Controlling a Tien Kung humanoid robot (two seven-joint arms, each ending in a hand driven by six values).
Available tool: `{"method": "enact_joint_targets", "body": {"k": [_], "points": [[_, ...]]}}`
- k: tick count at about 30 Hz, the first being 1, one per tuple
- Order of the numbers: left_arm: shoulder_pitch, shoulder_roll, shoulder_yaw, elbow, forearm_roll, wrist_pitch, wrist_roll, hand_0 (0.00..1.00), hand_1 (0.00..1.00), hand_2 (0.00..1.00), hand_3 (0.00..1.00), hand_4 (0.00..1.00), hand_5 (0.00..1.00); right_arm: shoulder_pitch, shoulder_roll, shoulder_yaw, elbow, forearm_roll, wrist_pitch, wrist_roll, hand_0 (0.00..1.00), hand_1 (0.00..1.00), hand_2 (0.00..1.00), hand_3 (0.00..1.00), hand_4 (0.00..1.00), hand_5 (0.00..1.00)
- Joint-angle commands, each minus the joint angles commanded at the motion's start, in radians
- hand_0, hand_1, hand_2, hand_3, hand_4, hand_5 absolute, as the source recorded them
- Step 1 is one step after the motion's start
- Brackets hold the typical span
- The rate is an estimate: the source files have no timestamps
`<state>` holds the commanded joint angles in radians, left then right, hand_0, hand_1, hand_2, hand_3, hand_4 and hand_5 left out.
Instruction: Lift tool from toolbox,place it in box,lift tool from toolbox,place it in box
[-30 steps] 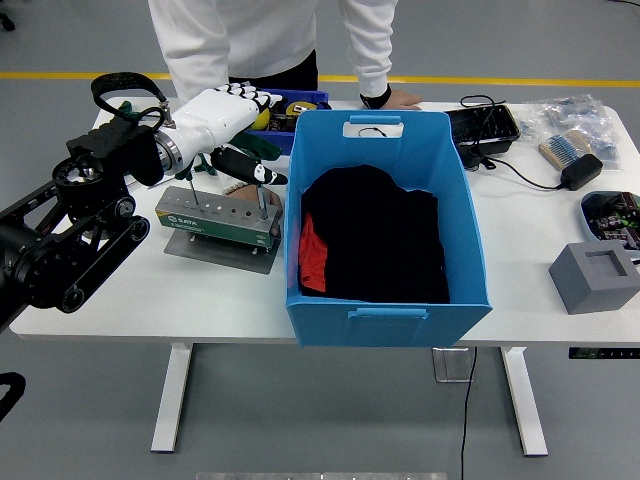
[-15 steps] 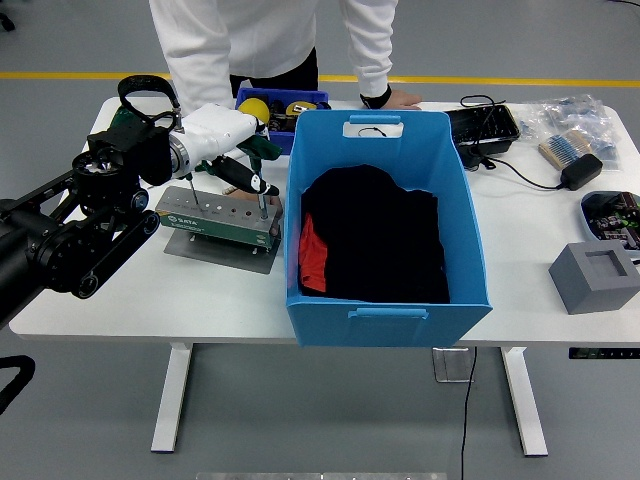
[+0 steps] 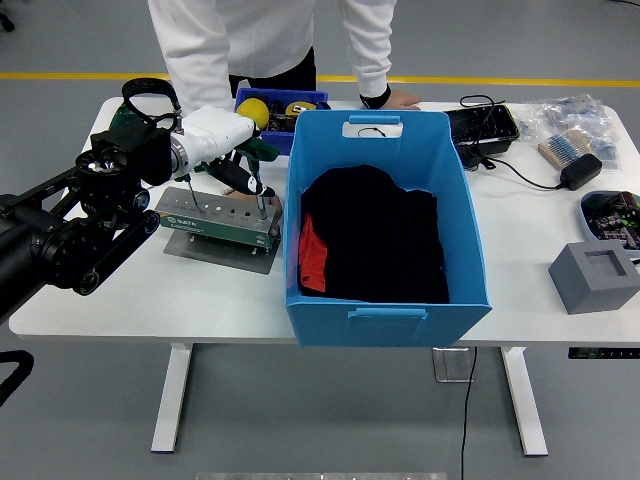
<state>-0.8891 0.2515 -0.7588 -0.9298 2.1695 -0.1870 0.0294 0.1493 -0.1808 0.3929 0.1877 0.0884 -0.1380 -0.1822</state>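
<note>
One hand (image 3: 222, 135) in play, the left, fingers curled round the green-handled tool (image 3: 243, 178) still seated in the grey toolbox (image 3: 215, 217). Just right of that, blue box (image 3: 385, 300) on the white surface (image 3: 520, 260), dark cloth inside.

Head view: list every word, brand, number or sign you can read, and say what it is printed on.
"SATA": white brand lettering on the front of the grey-green tool holder, only just legible.
Small print beside that brand: too blurred to read.
Nothing else shows readable text.
</note>
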Motion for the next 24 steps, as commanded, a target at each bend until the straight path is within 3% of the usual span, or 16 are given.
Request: {"method": "enact_joint_targets", "body": {"k": [1,13,14,19,20,24], "points": [[0.000,0.000,0.003,0.002,0.000,0.002,0.000,0.383,0.250,0.246,0.310,0.998,0.687,0.000,0.000,0.000,0.000,-0.001,0.000,0.000,0.710,0.710,0.773,0.589,0.821,0.692],[-0.018,0.000,0.020,0.025,-0.003,0.033,-0.001,0.340,0.196,0.202,0.267,0.998,0.690,0.009,-0.001,-0.010,0.000,0.010,0.000,0.003,0.710,0.710,0.773,0.589,0.821,0.692],[-0.020,0.000,0.021,0.026,-0.004,0.035,-0.001,0.275,0.138,0.159,0.220,0.998,0.684,0.009,-0.001,-0.009,0.000,0.009,0.000,0.003,0.710,0.711,0.773,0.589,0.822,0.693],[-0.023,-0.002,0.027,0.037,-0.015,0.050,0.000,0.275,0.138,0.159,0.220,0.998,0.684,0.010,0.000,-0.007,-0.001,0.009,0.000,0.002,0.710,0.711,0.773,0.589,0.822,0.693],[-0.022,-0.002,0.027,0.039,-0.021,0.054,-0.001,0.199,0.080,0.121,0.156,0.998,0.675,0.010,0.000,-0.006,-0.001,0.007,0.000,0.001,0.709,0.711,0.773,0.588,0.822,0.694],[-0.020,-0.004,0.029,0.049,-0.049,0.076,-0.004,0.199,0.080,0.121,0.156,0.998,0.675,0.010,-0.001,-0.004,-0.001,0.002,0.000,0.000,0.709,0.711,0.773,0.588,0.822,0.694]]}}
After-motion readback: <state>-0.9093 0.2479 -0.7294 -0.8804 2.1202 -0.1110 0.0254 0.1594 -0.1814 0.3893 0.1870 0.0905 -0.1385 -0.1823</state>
